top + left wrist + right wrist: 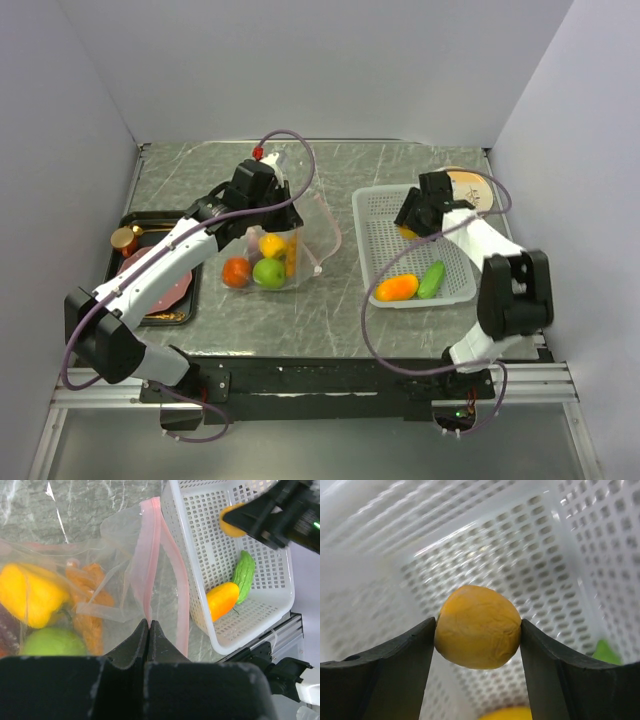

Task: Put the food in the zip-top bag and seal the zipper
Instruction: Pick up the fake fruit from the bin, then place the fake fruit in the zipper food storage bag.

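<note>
The clear zip-top bag (305, 235) stands open mid-table, holding a yellow pepper (271, 244), a tomato (236, 271) and a lime (268, 272). My left gripper (150, 622) is shut on the bag's pink zipper (150, 565) strip at the mouth, holding it up. Over the far part of the white basket (372, 270), my right gripper (477, 630) is shut on a round orange-yellow fruit (478, 626), with both fingers pressed to its sides. A mango (397, 288) and a cucumber (432, 279) lie at the basket's near end.
A black tray (190, 300) at the left holds a reddish-pink slab (170, 290) and a small brown jar (125, 240). A round tan object (466, 183) sits behind the basket. Walls close in the table on three sides.
</note>
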Robot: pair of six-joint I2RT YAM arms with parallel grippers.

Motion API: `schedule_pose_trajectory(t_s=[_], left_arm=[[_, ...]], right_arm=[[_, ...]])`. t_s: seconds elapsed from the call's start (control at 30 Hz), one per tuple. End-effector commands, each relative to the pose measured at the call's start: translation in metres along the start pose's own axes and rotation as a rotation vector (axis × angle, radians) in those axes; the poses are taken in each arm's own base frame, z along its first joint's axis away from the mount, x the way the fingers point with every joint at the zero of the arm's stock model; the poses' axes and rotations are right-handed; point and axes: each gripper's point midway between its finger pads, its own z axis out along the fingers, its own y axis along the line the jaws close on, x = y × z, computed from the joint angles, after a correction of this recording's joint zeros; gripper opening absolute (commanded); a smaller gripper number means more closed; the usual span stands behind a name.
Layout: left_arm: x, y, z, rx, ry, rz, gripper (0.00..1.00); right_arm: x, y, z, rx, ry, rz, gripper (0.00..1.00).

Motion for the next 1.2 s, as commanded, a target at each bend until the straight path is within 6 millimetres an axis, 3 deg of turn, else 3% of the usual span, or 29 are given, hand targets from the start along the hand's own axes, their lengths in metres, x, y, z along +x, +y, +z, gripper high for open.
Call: schedule_pose_trajectory(t_s=[0.0, 0.23, 0.5, 0.67, 1.07, 1.17], left_arm=[[-0.007, -0.009, -0.005, 0.04, -0.026, 0.009, 0.01], [-0.006, -0.009, 0.002, 0.044, -0.015, 0.01, 0.01], [-0.009, -0.01, 0.006, 0.041, -0.012, 0.034, 0.01], [-0.01, -0.013, 0.006, 0.054, -0.014, 0.033, 0.01], [-0.007, -0.019, -0.002, 0.089, -0.025, 0.003, 0.01], [-0.007, -0.019, -0.007, 0.093, -0.03, 0.013, 0.01]], right_arm=[[-0.012, 0.043, -0.062, -0.267, -0.079, 0.014, 0.36], [0.009, 0.102, -0.132, -0.59, -0.077, -0.031, 0.38], [0.041, 0.16, -0.185, -0.811, -0.045, -0.169, 0.4], [0.046, 0.178, -0.191, -0.854, -0.06, -0.203, 0.43], [0.084, 0.224, -0.154, -0.787, 0.041, -0.309, 0.46], [0.083, 0.228, -0.153, -0.773, 0.03, -0.301, 0.57]])
